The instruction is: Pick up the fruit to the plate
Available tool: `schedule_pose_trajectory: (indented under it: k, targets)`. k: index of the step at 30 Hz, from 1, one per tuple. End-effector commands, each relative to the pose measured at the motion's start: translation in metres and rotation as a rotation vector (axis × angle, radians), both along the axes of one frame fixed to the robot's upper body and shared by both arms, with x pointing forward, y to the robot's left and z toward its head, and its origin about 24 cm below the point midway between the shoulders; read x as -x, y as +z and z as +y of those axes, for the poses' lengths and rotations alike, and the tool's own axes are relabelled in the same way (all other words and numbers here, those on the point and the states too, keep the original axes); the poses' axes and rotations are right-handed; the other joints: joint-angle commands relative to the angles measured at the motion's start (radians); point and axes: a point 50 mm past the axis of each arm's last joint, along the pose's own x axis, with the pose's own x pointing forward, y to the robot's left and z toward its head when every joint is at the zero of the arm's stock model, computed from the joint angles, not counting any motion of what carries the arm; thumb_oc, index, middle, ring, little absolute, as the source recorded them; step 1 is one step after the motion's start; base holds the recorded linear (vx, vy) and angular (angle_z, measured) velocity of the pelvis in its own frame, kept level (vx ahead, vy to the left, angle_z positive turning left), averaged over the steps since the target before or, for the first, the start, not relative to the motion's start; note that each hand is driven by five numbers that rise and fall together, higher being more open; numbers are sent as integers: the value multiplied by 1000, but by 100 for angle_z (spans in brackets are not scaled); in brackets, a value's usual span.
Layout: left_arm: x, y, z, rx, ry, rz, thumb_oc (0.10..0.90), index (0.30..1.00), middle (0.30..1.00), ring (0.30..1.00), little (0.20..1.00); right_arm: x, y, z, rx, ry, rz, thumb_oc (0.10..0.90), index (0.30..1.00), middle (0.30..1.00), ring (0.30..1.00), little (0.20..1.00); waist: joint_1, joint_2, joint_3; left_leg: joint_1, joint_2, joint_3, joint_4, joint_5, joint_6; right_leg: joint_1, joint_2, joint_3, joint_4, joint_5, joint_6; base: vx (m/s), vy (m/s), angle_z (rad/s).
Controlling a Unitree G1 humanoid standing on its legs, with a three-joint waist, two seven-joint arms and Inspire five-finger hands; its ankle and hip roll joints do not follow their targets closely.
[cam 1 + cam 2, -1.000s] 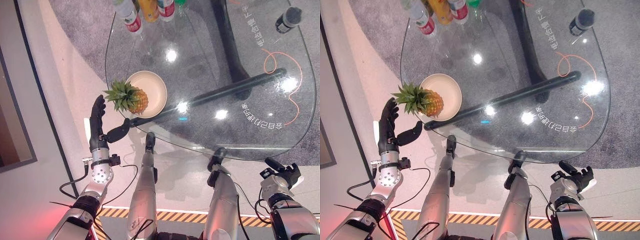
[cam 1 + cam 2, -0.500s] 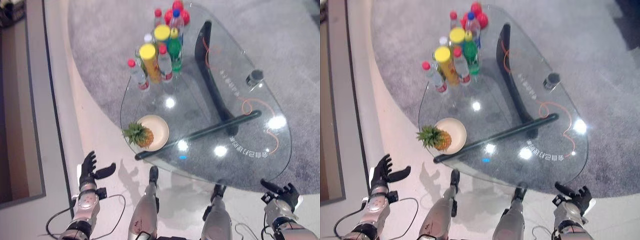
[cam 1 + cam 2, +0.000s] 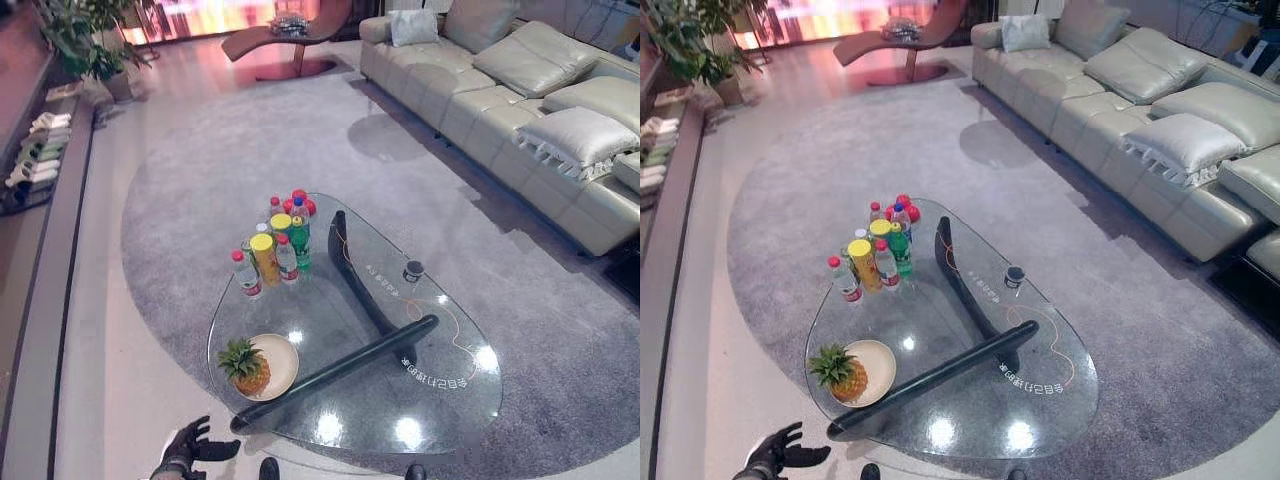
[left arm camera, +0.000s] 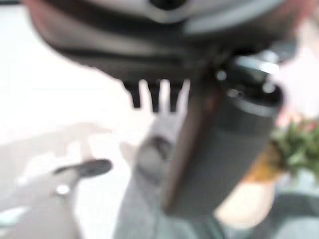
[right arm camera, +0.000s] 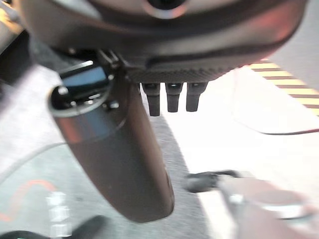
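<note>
My left hand (image 3: 190, 450) is off the table, fingers spread, holding nothing; right hand (image 5: 169, 97) shows straight fingers, empty too. Pineapple (image 3: 245, 366) sits on the plate (image 3: 283, 362) at the glass table's (image 3: 440, 410) near-left edge, leafy crown outward, golden body. Looks done; I'd keep both hands clear of the rim.
</note>
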Motion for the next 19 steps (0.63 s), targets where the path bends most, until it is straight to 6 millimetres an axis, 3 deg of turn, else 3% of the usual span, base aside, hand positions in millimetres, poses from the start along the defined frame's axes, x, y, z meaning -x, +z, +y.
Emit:
schedule_pose_trajectory:
  k: [1, 5, 19]
  targets:
    - [-11, 5, 13, -23, -10, 25, 800, 900, 900, 900, 900, -12, 4, -6, -16, 51, 29, 800, 900, 900, 900, 900, 18, 2, 37, 50, 15, 46, 5, -31, 6, 21, 12, 15, 4, 61, -3, 78, 7, -15]
    - [2, -1, 9, 9, -11, 120, 800, 900, 900, 900, 900, -4, 1, -1, -54, 97, 99, 800, 900, 900, 900, 900, 12, -2, 24, 72, 21, 55, 5, -40, 6, 38, 15, 19, 4, 54, -6, 68, 1, -7]
    - [8, -7, -3, 70, -51, 195, 800, 900, 900, 900, 900, -2, -2, 8, -84, 158, 168, 800, 900, 900, 900, 900, 8, -5, 8, 108, 33, 55, 5, -50, 6, 69, 24, 22, 4, 44, -11, 29, -4, -1]
